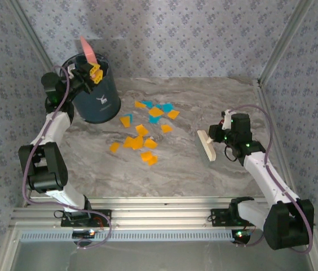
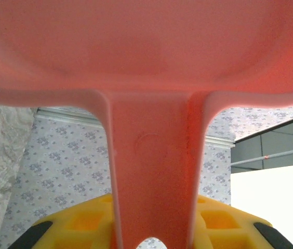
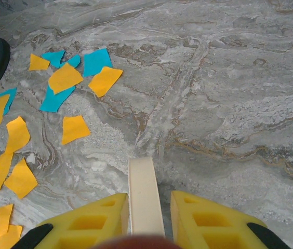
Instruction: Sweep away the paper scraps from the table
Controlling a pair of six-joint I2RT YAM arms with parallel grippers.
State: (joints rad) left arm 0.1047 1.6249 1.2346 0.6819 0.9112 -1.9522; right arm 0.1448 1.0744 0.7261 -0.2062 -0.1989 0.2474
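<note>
Upper left, left gripper (image 1: 96, 73) clamps the dustpan (image 1: 88, 51) over the bin (image 1: 98, 100), likely for emptying. Right gripper (image 1: 219, 137) grips the brush (image 1: 206, 145), facing the scraps (image 1: 142, 135).

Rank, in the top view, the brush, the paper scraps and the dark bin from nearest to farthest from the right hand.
1. brush: held in the right hand.
2. paper scraps: mid-table, to its left.
3. dark bin: far left, at the back.

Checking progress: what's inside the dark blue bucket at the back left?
The left gripper, holding the pink dustpan, sits over the mouth of the dark blue bucket, so its contents are hidden. Orange and blue paper scraps lie on the table beside it.
</note>
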